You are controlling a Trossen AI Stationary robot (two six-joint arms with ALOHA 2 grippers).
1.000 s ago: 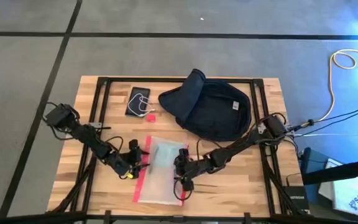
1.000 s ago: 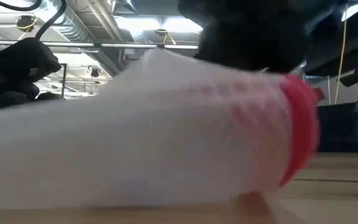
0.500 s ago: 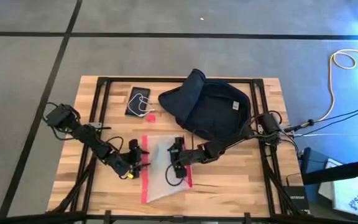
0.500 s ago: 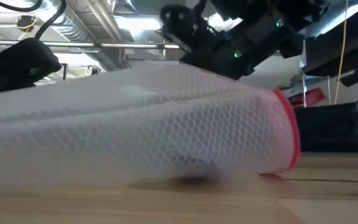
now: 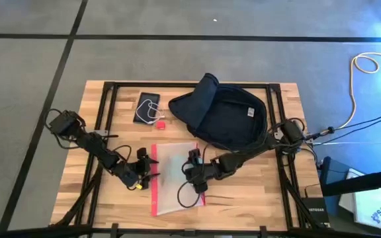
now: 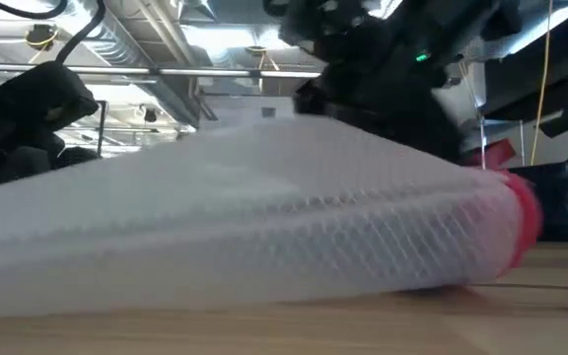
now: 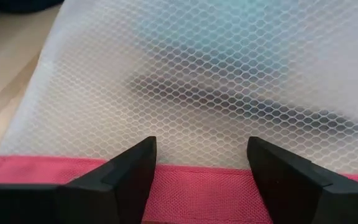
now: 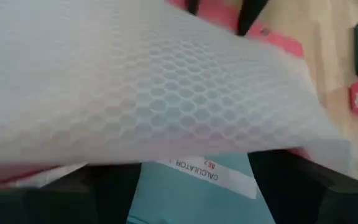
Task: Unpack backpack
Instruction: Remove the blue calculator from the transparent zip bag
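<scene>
A clear mesh pouch (image 5: pixel 175 177) with red edges lies on the table in front of the dark navy backpack (image 5: pixel 227 119), which rests flat at the far right with its flap thrown open. My left gripper (image 5: pixel 149 169) is open at the pouch's left red edge (image 7: pixel 201 180), one finger on each side of a stretch of it. My right gripper (image 5: pixel 194 173) is open at the pouch's right side, and the mesh bulges up just beyond it (image 8: pixel 166 87). A teal calculator (image 8: pixel 194 180) shows inside the pouch. My left gripper: I cannot tell whether its fingers (image 7: pixel 123 174) touch the red edge. My right gripper is at the pouch's right red-edged side (image 5: pixel 200 185), coming level from the table's right. The calculator's labelled end (image 8: pixel 197 167) sits between the fingers. That end of the pouch (image 6: pixel 516 227) rides slightly above the table, and the rest lies on it.
A dark phone with a white cable (image 5: pixel 146 108) and a small red item (image 5: pixel 159 123) lie at the far left of the table, behind the pouch. Bare wood (image 5: pixel 256 198) lies near the front right edge.
My right gripper went toward the far edge with the pouch's right side, raising it and swinging the pouch askew, then came back toward the near edge and lowered it. The pouch now lies flatter and a little farther right than a second ago.
</scene>
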